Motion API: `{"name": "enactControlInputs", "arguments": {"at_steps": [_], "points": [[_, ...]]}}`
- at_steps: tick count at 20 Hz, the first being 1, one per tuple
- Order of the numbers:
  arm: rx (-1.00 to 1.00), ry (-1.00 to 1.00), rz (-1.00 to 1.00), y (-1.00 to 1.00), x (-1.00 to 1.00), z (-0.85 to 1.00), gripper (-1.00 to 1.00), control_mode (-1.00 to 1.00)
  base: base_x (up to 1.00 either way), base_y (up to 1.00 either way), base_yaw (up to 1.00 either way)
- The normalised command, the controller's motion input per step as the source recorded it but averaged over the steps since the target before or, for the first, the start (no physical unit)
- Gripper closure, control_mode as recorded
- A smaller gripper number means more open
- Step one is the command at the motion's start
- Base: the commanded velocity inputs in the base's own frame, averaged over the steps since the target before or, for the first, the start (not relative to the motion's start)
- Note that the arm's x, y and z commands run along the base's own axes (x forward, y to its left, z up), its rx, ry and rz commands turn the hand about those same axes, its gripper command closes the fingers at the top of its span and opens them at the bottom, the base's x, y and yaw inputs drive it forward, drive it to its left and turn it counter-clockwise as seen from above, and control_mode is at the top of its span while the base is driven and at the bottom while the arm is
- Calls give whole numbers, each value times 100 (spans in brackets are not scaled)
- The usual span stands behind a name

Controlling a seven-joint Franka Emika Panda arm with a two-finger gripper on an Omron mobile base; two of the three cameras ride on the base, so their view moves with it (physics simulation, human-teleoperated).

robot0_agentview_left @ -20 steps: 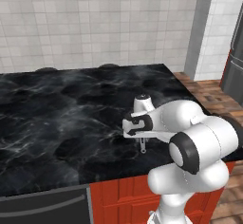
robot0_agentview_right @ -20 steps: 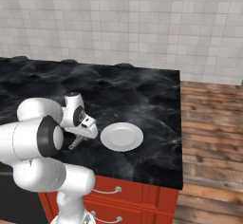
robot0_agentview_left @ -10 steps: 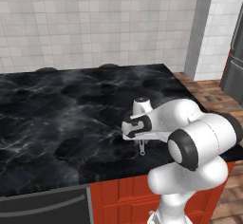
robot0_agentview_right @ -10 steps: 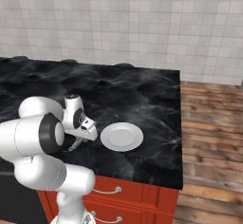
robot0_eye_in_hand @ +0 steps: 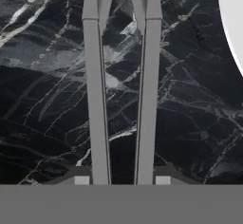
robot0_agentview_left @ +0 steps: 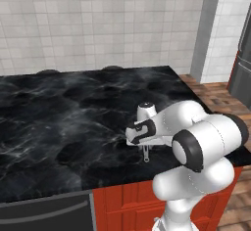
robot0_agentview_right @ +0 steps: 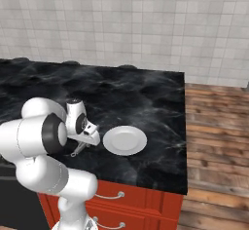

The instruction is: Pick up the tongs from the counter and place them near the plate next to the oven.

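Observation:
My gripper (robot0_eye_in_hand: 122, 180) is shut on the grey metal tongs (robot0_eye_in_hand: 97, 99), whose two thin arms run away from the fingertips (robot0_eye_in_hand: 81, 180) over the black marble counter (robot0_eye_in_hand: 42, 123). The white plate (robot0_eye_in_hand: 235, 19) shows its rim at the upper right of the hand view. From the right base view, the gripper (robot0_agentview_right: 82, 143) holds the tongs (robot0_agentview_right: 77, 150) low over the counter, just left of the plate (robot0_agentview_right: 125, 140). In the left base view the tongs (robot0_agentview_left: 145, 154) hang below the gripper (robot0_agentview_left: 145, 147) near the counter's front edge. Whether they touch the worktop I cannot tell.
The oven's dark front (robot0_agentview_left: 44, 215) sits under the counter at the lower left. Red cabinet fronts (robot0_agentview_right: 146, 209) run below the counter edge. A tiled wall (robot0_agentview_left: 98, 24) backs the worktop, and wooden floor (robot0_agentview_right: 219, 141) lies to the right.
The gripper, still shut on the tongs, has sunk slightly toward the counter beside the plate. The plate has not moved.

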Motion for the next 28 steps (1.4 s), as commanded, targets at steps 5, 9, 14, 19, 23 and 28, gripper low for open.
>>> {"name": "enactControlInputs", "arguments": {"at_steps": [5, 9, 14, 19, 23, 28], "points": [[1, 0, 0, 0, 16, -7, 100, -100, 0, 0, 0], [1, 0, 0, 0, 13, -9, -100, -100, 0, 0, 0], [2, -2, 0, 0, 1, -2, -100, -100, 0, 0, 0], [5, -2, 0, 0, -9, 19, -100, -100, 0, 0, 0], [1, 0, 0, -3, -25, 62, -100, -100, 0, 0, 0], [0, 0, 0, -5, -19, 78, -100, -100, 0, 0, 0]]}}
